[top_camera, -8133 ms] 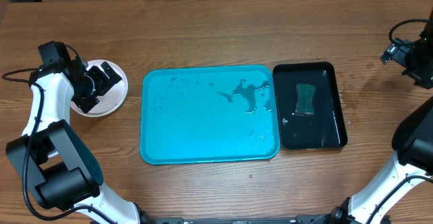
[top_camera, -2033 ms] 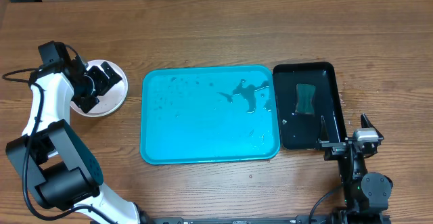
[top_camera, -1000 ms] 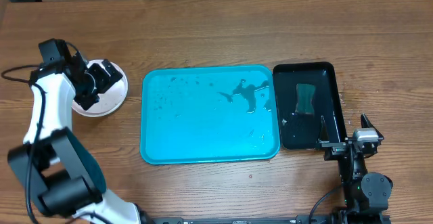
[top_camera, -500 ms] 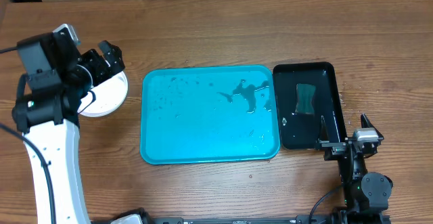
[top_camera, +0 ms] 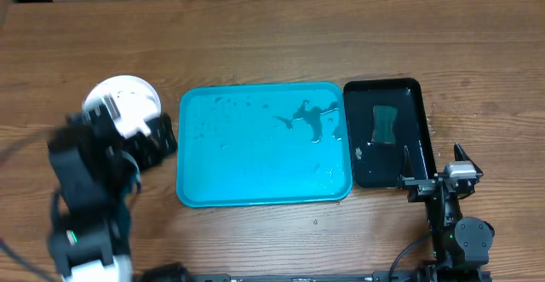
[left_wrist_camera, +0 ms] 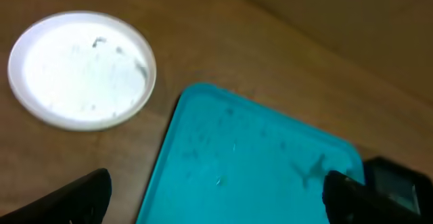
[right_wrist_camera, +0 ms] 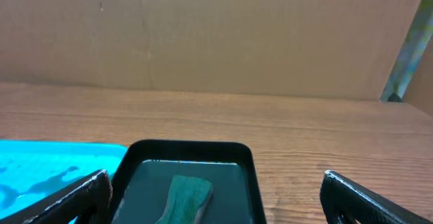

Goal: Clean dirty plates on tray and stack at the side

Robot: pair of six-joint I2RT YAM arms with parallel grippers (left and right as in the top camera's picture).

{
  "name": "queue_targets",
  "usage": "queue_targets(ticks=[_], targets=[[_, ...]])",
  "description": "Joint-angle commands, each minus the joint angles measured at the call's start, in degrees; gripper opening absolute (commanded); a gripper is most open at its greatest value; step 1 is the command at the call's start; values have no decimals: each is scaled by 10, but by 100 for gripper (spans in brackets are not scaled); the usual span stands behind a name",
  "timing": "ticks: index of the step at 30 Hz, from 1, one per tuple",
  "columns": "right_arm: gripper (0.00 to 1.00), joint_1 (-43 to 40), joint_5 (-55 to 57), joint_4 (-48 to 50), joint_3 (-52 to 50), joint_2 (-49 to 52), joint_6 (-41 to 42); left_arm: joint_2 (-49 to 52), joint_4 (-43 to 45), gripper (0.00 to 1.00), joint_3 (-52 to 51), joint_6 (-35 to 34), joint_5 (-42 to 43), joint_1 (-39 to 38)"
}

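A white plate [top_camera: 128,99] lies on the table left of the turquoise tray [top_camera: 255,163]. In the left wrist view the plate [left_wrist_camera: 81,68] shows faint grey specks. The light blue and yellow-green plates do not show. The tray holds no plates, only water drops and a dark wet patch. My left gripper [top_camera: 152,141], blurred, hangs in front of the plate by the tray's left edge. It is open and empty [left_wrist_camera: 216,207]. My right gripper [top_camera: 434,158] is open and empty [right_wrist_camera: 220,207] at the front right.
A narrow black tray [top_camera: 417,94] with water and a green sponge [top_camera: 385,124] stands against the turquoise tray's right side. Both show in the right wrist view, the black tray [right_wrist_camera: 189,146] and the sponge [right_wrist_camera: 186,197]. A cardboard wall runs along the table's far edge.
My left arm has pulled away from the white plate toward the table's front, gripper open. The plate stays put. The right arm came from the far right to the front right, then stayed still.
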Motion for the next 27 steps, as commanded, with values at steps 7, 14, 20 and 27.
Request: queue_targets(ticks=[7, 14, 20, 27], targets=[[100, -2, 1, 3, -6, -6, -4, -258, 203, 100, -205, 6, -18, -25], [100, -2, 1, 3, -6, -6, -4, -395, 472, 100, -317, 7, -101, -92], [100, -2, 1, 3, -6, -6, -4, -450, 557, 100, -379, 7, -135, -119], [100, -2, 1, 3, -6, -6, -4, -450, 555, 100, -438, 7, -141, -119]])
